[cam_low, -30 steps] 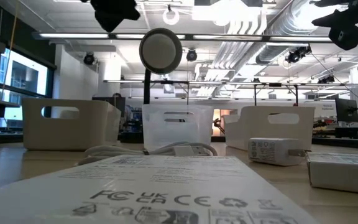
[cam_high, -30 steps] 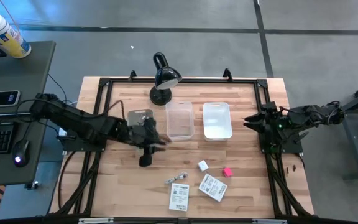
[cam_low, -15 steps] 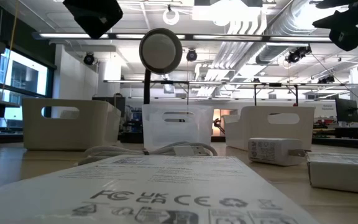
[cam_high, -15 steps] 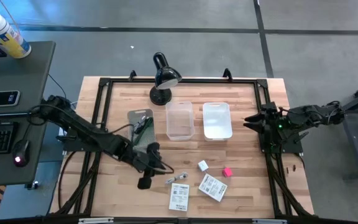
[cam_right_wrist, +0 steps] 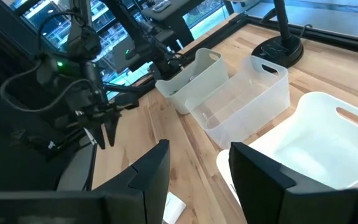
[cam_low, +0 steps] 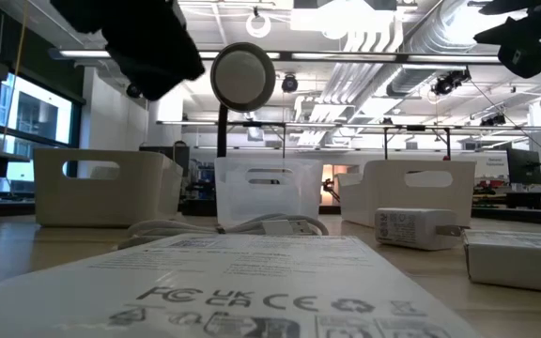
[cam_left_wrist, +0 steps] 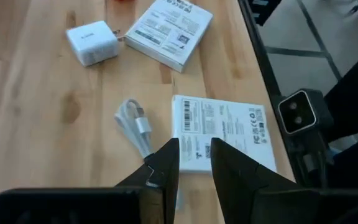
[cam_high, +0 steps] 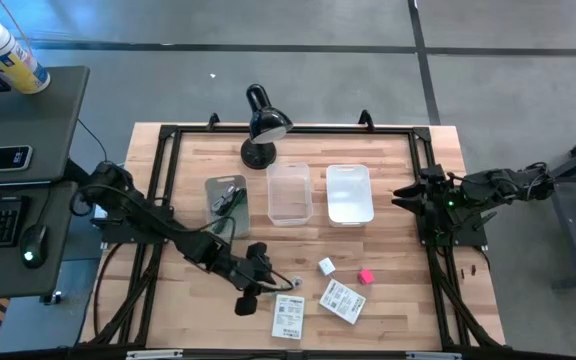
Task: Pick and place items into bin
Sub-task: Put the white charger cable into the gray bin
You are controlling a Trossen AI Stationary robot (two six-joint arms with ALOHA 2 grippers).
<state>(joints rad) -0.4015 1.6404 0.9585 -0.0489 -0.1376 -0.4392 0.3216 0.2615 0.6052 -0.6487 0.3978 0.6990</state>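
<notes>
Bench, high view: pale wood-plank bench (cam_high: 193,290) inside a black frame, grey floor around it; 3 bins in a row mid-bench, a grey bin (cam_high: 227,197) with dark cords already in it, a clear bin (cam_high: 289,193), a white bin (cam_high: 349,193); black desk lamp (cam_high: 261,125) behind them
Items, high view: grey cord (cam_high: 286,286), white block (cam_high: 326,266), pink cube (cam_high: 366,276) and 2 printed packets (cam_high: 287,316) (cam_high: 342,300) lie loose on the near side, well apart from the bins
Left tool, high view: left tool (cam_high: 249,298) low over the wood just beside the cord and the nearer packet; right tool (cam_high: 405,194) waits at the right edge of the bench
Low view: matte bin walls with cut handles; flat glossy packet (cam_low: 252,282) in the foreground; cord (cam_low: 252,225) lies as a loose coil; block (cam_low: 411,227) hard and square-edged; left arm is a dark mass at the top
Left wrist view: fingers (cam_left_wrist: 166,163) stand a narrow gap apart with nothing between them, over the edge of the packet (cam_left_wrist: 222,134) with the cord (cam_left_wrist: 135,124) beside
Right wrist view: fingers (cam_right_wrist: 157,171) spread, nothing held
Risk: the gap looks tight; a slim, springy cord may squirm aside or be caught by 1 strand and uncoil; the tips may also nudge the slick packet, since the 2 lie so close
</notes>
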